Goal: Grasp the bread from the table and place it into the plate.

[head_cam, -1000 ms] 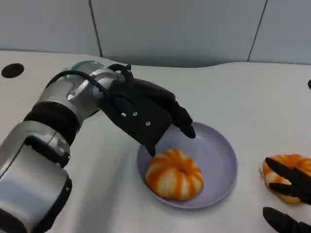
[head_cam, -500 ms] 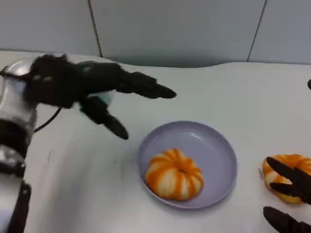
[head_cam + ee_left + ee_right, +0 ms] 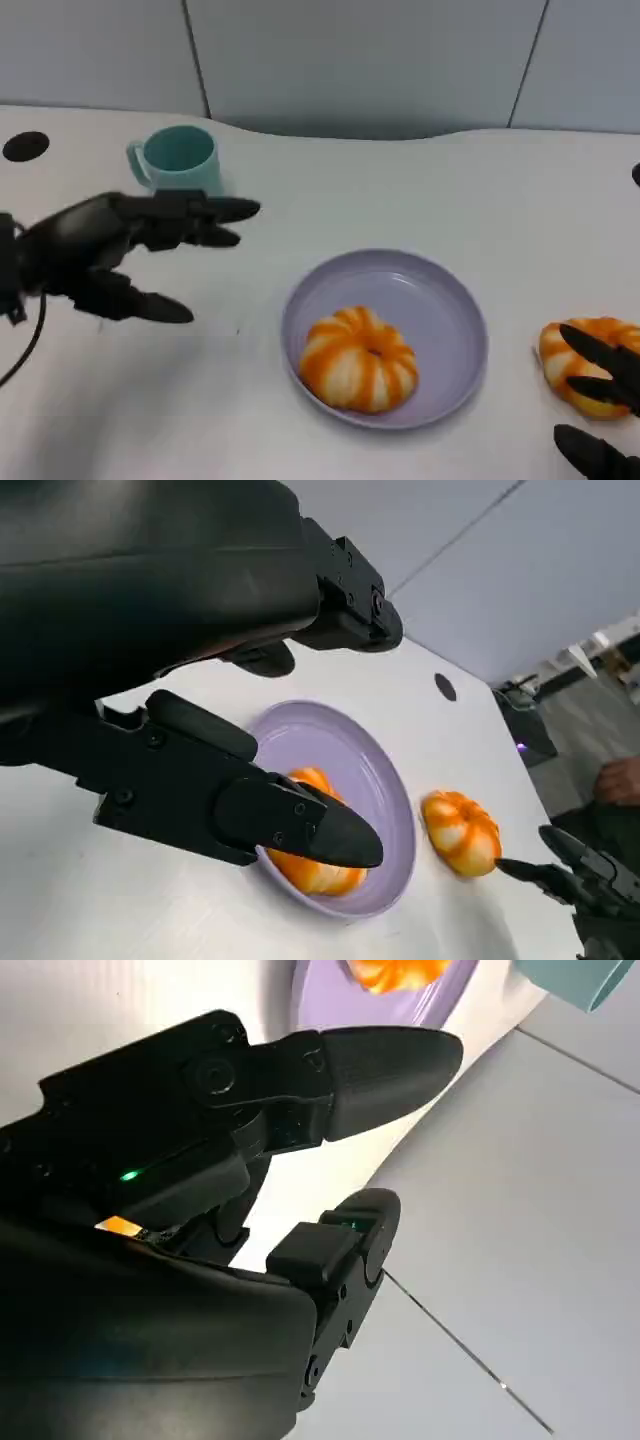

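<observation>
Now bread [image 3: 358, 359] lies on plate [image 3: 450, 330], apart from left hand [image 3: 105, 250].

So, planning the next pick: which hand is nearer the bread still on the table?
Right. The right hand is right at the bread on the table; the left hand is far across the plate.

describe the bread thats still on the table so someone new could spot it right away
Start at the round lavender plate in the middle of the white table. Just past its rim, beside the right hand, lies the orange and white striped bread. Its twin sits inside the plate; this one lies on bare tabletop.
</observation>
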You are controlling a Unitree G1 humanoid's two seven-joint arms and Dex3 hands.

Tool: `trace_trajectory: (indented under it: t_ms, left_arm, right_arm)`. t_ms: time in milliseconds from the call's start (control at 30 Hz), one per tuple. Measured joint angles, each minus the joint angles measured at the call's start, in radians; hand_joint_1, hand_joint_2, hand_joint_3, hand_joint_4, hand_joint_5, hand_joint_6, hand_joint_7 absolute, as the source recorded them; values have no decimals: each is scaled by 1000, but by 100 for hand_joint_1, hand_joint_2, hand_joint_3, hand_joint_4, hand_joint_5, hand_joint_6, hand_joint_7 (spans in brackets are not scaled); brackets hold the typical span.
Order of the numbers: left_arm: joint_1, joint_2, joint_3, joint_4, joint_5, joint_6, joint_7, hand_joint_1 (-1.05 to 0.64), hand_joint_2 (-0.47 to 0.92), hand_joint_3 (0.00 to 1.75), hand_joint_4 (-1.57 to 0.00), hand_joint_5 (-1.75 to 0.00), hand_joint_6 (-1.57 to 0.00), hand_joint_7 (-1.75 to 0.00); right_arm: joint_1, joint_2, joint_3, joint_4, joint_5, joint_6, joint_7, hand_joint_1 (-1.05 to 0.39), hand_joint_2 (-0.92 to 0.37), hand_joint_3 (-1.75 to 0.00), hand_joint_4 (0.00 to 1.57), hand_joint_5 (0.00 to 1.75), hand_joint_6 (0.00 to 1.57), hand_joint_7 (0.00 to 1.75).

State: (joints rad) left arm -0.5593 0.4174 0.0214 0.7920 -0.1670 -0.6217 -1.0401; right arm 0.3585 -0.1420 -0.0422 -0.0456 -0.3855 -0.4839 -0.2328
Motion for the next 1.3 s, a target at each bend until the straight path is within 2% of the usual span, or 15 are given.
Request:
trace_trajectory:
  t_ms: [67, 233, 400, 433, 467, 533, 600, 700, 767, 900, 933, 1000, 1300]
  left_arm:
    - [39, 1, 10, -19, -1, 20, 18, -62, 92, 10, -22, -84, -44, -5]
    - [155, -13, 49, -87, -41, 126, 90, -61, 92, 5, -34, -117, -61, -12]
    - [262, -20, 53, -197, -37, 248, 181, -59, 92, 3, -36, -134, -67, -19]
    - [273, -20, 53, -216, -37, 267, 194, -54, 92, 2, -36, -146, -63, -44]
    - [282, -19, 53, -235, -37, 291, 204, -50, 92, 3, -35, -153, -53, -76]
    - [306, -19, 52, -279, -37, 356, 223, -48, 92, 3, -33, -164, -39, -119]
    - [329, -19, 50, -316, -37, 413, 228, -48, 92, 3, -32, -169, -34, -135]
    - [347, -19, 41, -336, -29, 465, 237, -46, 92, 2, -35, -168, -35, -138]
    - [352, -18, 29, -339, -13, 495, 256, -39, 92, 2, -35, -173, -35, -148]
    - [373, -18, 20, -340, 17, 563, 306, -39, 92, 3, -38, -175, -35, -159]
    - [374, -18, 15, -340, 26, 575, 320, -40, 92, 3, -46, -175, -38, -165]
    - [380, -18, 12, -357, 45, 607, 350, -42, 92, 3, -54, -175, -40, -172]
    - [462, -15, -17, -547, 110, 863, 467, -41, 86, 0, -63, -175, -53, -175]
  right_arm:
    - [-6, -1, -1, 6, 0, -1, 0, -38, -92, -34, 81, 28, 67, 0]
    - [-20, -3, -3, 33, -3, -3, -1, -39, -92, -35, 80, 28, 66, 0]
    - [-24, -3, -8, 34, 1, 1, 1, -40, -92, -35, 78, 27, 66, 0]
    - [-24, -3, -8, 34, 1, 2, 2, -40, -92, -35, 79, 27, 66, 0]
    - [-27, -3, -8, 35, 1, 2, 3, -40, -92, -35, 82, 29, 66, 0]
    - [-36, -3, -10, 42, 0, 2, 2, -40, -92, -34, 83, 30, 66, 0]
    - [-42, -4, -12, 51, 0, 2, 2, -39, -92, -34, 82, 31, 66, 0]
    - [-45, -4, -13, 62, 1, 3, 2, -39, -92, -34, 80, 31, 66, 0]
    - [-50, -3, -13, 65, 1, 4, 2, -39, -92, -34, 76, 28, 66, 0]
    - [-55, -3, -14, 65, -4, 11, -1, -40, -92, -34, 75, 27, 66, 0]
    - [-55, -3, -14, 65, -8, 14, -1, -40, -92, -34, 77, 28, 66, 0]
    - [-56, -3, -14, 65, -12, 16, -3, -39, -92, -34, 79, 29, 66, 0]
    - [-64, -3, -14, 67, -13, 17, -6, -39, -92, -33, 79, 30, 66, 0]
